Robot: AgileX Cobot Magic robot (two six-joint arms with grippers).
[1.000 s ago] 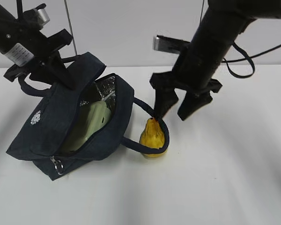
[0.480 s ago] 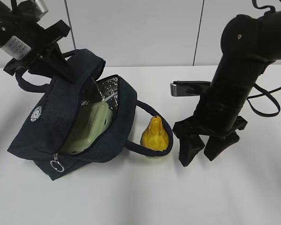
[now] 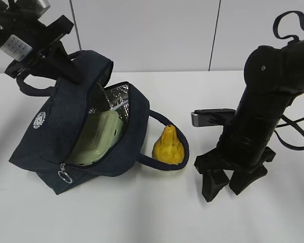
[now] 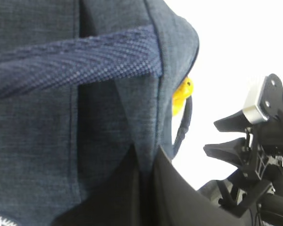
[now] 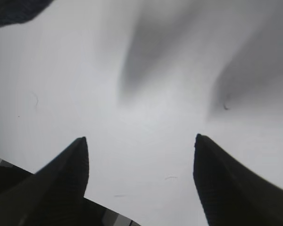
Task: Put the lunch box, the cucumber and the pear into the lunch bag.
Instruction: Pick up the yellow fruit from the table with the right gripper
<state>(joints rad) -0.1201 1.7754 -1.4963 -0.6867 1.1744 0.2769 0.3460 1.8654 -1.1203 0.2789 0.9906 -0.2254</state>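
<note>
The navy lunch bag (image 3: 50,131) lies on its side on the white table, its mouth held open. My left gripper (image 3: 73,76) is shut on the bag's upper fabric edge; the left wrist view shows the jaws (image 4: 146,155) pinching navy cloth (image 4: 61,117). The sage-green lunch box (image 3: 99,136) sits inside the bag against the silver lining. The yellow pear (image 3: 168,147) stands on the table beside the bag, ringed by a bag handle (image 3: 162,164); it peeks out in the left wrist view (image 4: 181,94). My right gripper (image 3: 225,187) is open and empty, low over the table right of the pear. The cucumber is out of view.
The right wrist view shows only bare white table between the open jaws (image 5: 139,141), with a corner of the bag (image 5: 14,9) at top left. A wall stands behind the table. The right arm's cable (image 3: 294,136) hangs at the right.
My right gripper has moved from above the pear to the right and down, close to the table. The left gripper still holds the bag edge, barely shifted.
</note>
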